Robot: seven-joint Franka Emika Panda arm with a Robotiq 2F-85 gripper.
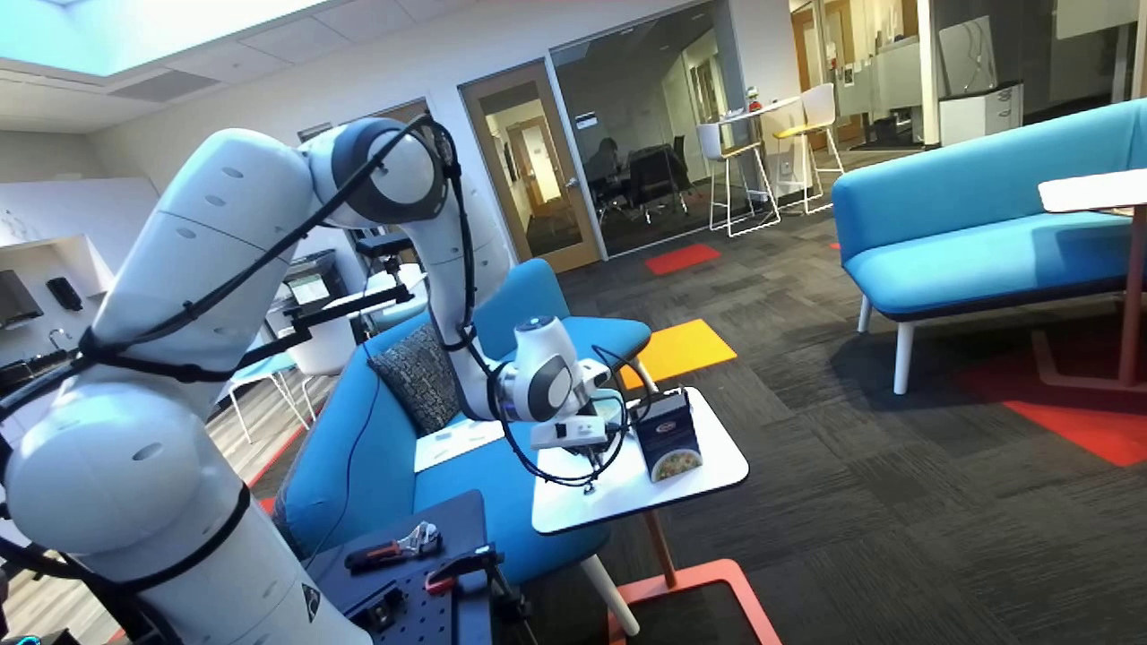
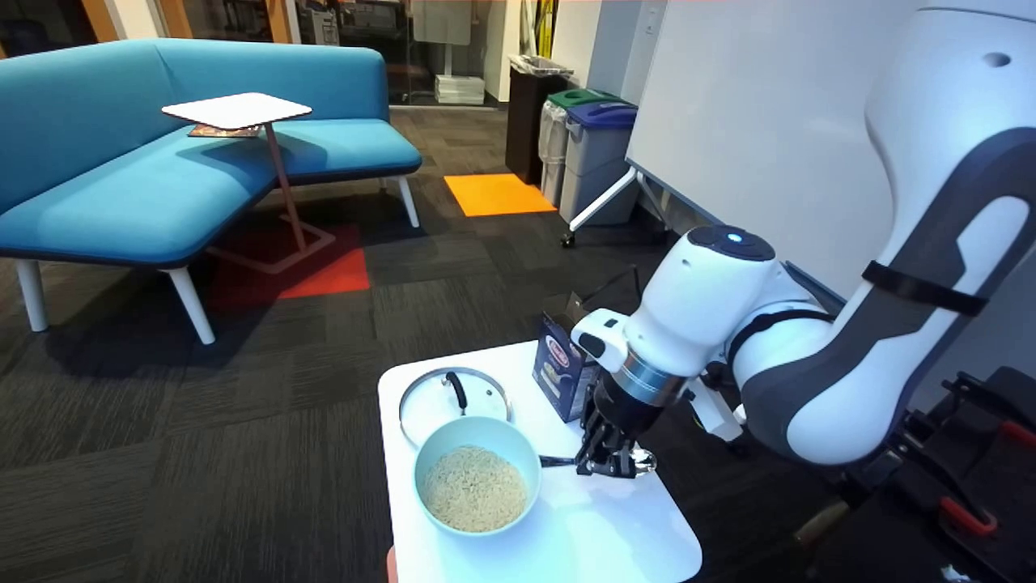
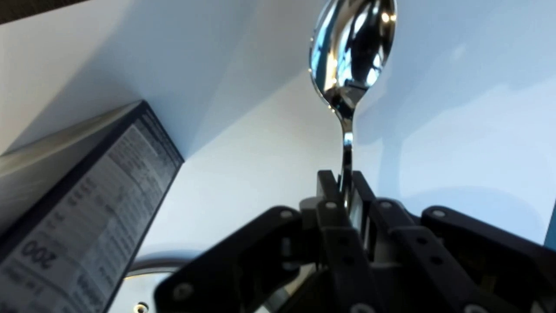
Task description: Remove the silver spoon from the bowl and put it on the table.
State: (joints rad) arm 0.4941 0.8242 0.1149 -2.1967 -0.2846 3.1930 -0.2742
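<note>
My gripper (image 3: 343,179) is shut on the handle of the silver spoon (image 3: 352,48). The spoon's shiny head points away from the fingers in the wrist view. In an exterior view, the gripper (image 2: 605,465) holds the spoon (image 2: 643,461) beside the bowl, with the handle end close to the bowl's rim. The light blue bowl (image 2: 430,494) holds pale grains and stands on the white table (image 2: 599,526). The spoon is outside the bowl, over the tabletop. I cannot tell whether it touches the table. The spoon's head also shows small in an exterior view (image 1: 589,489).
A dark blue box (image 2: 560,368) stands upright close to the gripper; it also shows in the wrist view (image 3: 100,208). A glass lid (image 2: 429,405) with a black handle lies behind the bowl. A blue sofa (image 1: 502,502) stands beside the small table.
</note>
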